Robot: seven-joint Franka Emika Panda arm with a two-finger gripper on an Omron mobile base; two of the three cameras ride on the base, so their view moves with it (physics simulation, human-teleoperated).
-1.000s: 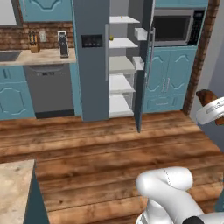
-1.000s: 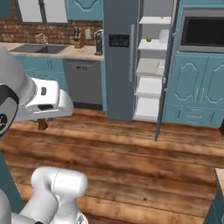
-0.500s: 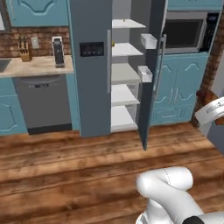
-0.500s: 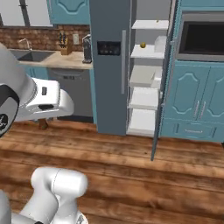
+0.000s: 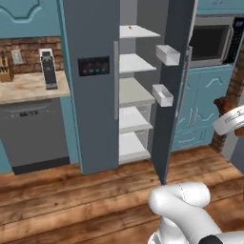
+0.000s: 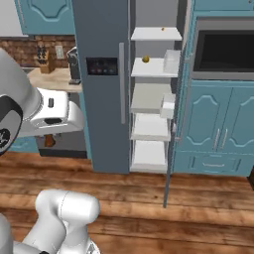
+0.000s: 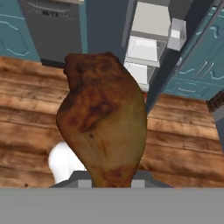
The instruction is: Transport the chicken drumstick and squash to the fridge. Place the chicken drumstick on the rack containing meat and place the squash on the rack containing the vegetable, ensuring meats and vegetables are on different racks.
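Carrying step: gripper [image 7: 111, 186] clamped on chicken drumstick [image 7: 104, 118], facing open fridge [image 5: 93, 86]. Next, likely: find the meat rack, lift, set down.

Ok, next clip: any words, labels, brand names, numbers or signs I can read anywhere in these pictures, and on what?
No readable text anywhere.
Fridge touch panel: small blue-lit icons, too small to make out.
Microwave: no legible brand or buttons.
Dishwasher: front shows no lettering.
Dark appliance on the counter: light front patch, blurred, unreadable.
Drumstick in the tool: no label.
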